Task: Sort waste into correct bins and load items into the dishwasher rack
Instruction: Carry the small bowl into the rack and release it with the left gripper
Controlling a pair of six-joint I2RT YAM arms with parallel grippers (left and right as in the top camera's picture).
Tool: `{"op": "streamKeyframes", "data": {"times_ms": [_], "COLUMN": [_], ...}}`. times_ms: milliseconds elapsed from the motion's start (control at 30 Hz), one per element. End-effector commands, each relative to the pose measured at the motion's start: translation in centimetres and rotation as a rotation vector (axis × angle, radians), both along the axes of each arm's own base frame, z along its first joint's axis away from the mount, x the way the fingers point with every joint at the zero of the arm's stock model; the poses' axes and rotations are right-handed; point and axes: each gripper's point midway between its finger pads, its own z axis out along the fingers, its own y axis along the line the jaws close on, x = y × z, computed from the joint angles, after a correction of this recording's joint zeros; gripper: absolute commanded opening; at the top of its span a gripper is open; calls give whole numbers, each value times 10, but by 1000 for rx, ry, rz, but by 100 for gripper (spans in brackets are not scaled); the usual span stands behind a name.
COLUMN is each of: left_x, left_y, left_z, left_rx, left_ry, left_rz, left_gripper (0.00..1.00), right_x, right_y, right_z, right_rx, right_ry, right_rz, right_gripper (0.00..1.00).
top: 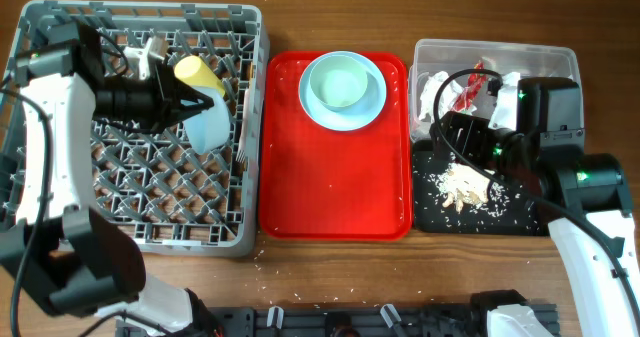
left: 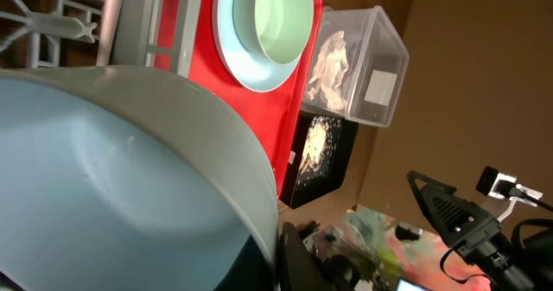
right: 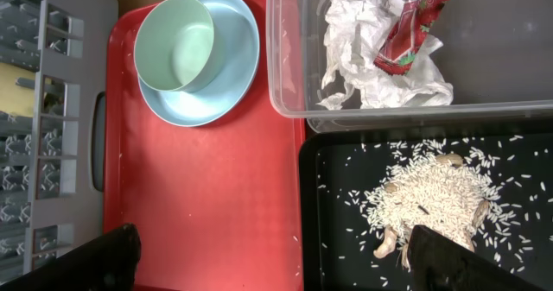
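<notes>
A pale blue bowl [left: 112, 187] fills the foreground; beyond, a plate [left: 232, 53] sits on the red tray [left: 289, 123].

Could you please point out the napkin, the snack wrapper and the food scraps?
napkin [right: 359, 53]: right wrist view, crumpled middle.
snack wrapper [right: 404, 39]: right wrist view, red lower half.
food scraps [right: 423, 192]: right wrist view, heap's centre.

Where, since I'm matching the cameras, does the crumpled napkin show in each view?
Overhead: crumpled napkin upper right, in the clear tub's left end.
Left wrist: crumpled napkin upper right of centre, in the clear tub.
Right wrist: crumpled napkin at top, red wrapper overlapping it.
Shared landmark: red tray beside the tub.
</notes>
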Motion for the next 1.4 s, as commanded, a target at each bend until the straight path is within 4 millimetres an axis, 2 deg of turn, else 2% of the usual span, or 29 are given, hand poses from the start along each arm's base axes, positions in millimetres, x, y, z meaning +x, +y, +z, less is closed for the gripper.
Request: {"op": "streamKeyframes", "data": {"times_ms": [0, 67, 233, 267, 367, 600, 700, 767, 900, 967, 1067, 1233, 1267, 1367], "left_x": [5, 7, 9, 9, 14, 10, 17, 18, 16, 17, 14, 6, 6, 10], "left_y": [-3, -2, -1, -2, -15, -17, -22, -24, -48, -51, -45, -40, -36, -14], "left_z": [-17, -27, -36, -35, -13, -11, 6, 9, 8, 5, -9, -55, -61, -61], "left_rx": [-53, -54, -61, -71, -210, -222, -324, -340, -333, -315, -238, -197, -201, -208], "left_ry": [12, 14, 33, 31, -46, -40, -88, -97, -121, -131, -104, -46, -29, -1], "left_rz": [-38, -58, -66, -65, -77, -84, -66, -66, -141, -158, -167, -141, -114, -31], "left_gripper": [4, 4, 4, 4, 4, 4, 4, 4, 4, 4, 4, 4, 4, 4], "right_x": [0, 0, 0, 0, 0, 0, 0, 0, 0, 0, 0, 0, 0, 0], "right_y": [1, 1, 1, 1, 1, 1, 1, 1, 1, 1, 1, 1, 1, 1], "right_z": [5, 5, 5, 5, 5, 5, 5, 5, 5, 5, 5, 5, 5, 5], "right_rx": [12, 12, 12, 12, 12, 12, 12, 12, 12, 12, 11, 12, 12, 12], "right_ry": [-16, -16, -16, -17, -16, -16, -16, -16, -17, -17, -16, -16, -16, -16], "right_rz": [2, 2, 2, 2, 1, 2, 1, 2, 2, 2, 2, 2, 1, 2], "right_gripper": [100, 100, 100, 100, 100, 100, 100, 100, 100, 100, 100, 100, 100, 100]}}
